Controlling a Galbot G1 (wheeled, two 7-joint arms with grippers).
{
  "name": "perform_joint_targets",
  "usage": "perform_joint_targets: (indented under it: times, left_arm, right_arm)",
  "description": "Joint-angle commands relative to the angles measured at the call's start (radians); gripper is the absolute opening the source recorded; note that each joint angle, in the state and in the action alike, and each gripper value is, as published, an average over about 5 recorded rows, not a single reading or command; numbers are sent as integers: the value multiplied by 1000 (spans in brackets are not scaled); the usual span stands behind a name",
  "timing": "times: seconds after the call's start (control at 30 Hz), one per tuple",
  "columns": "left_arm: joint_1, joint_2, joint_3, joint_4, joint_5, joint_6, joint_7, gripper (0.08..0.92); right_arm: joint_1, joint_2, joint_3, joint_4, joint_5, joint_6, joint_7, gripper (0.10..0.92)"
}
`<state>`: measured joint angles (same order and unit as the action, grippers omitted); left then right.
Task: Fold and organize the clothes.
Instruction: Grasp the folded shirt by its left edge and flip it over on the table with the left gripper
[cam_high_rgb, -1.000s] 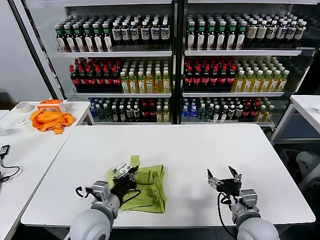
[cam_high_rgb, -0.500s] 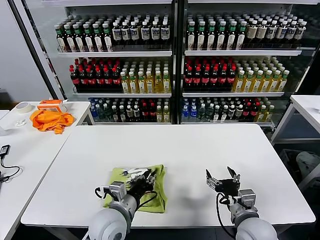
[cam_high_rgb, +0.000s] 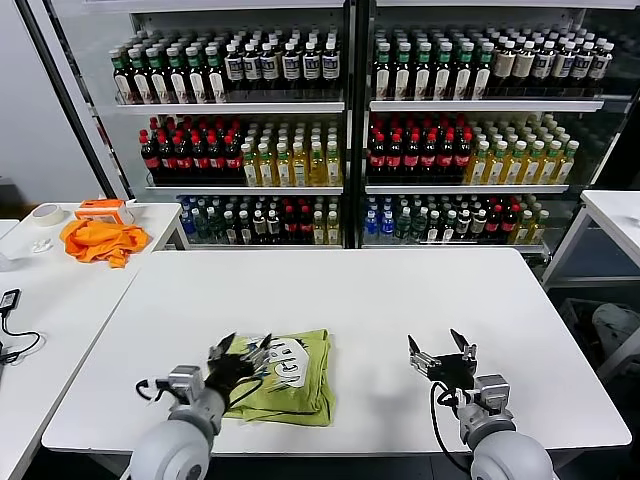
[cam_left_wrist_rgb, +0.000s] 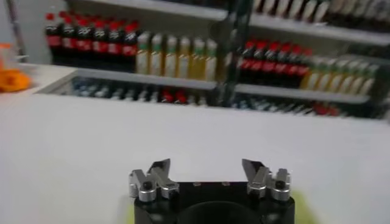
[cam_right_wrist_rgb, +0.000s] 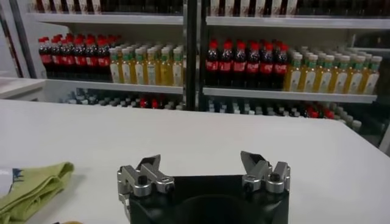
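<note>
T-shirt: folded, graphic up, just right of left gripper.
Left gripper: spread wide, empty; previously over the shirt.
Right gripper: parked, spread, empty.

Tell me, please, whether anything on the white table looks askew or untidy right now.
The T-shirt is folded into a compact bundle with its print facing up, but it lies at a slight angle to the table edge, its near edge rumpled. The left hand is open at its left edge; the right hand is open, apart from it.
</note>
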<state>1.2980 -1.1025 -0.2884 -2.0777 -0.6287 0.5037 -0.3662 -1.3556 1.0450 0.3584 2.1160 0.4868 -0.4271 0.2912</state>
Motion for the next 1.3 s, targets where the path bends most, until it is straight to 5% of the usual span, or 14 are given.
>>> perform_joint_targets:
  times: [0.03, 0.63, 1.1, 1.3]
  left_arm:
    - [100, 26, -88, 105, 120, -17, 9, 800]
    - [62, -4, -46, 158, 44, -45, 43, 796]
    - [86, -22, -42, 140, 92, -72, 96, 378]
    - [81, 3, -95, 20, 106, -85, 116, 204]
  right_arm:
    - [-5, -4, 6, 1, 1, 3, -3, 823]
    - [-7, 5, -2, -5, -2, 2, -3, 823]
    - [-22, 9, 4, 8, -8, 3, 1, 823]
    - [-27, 7, 9, 15, -9, 3, 1, 823]
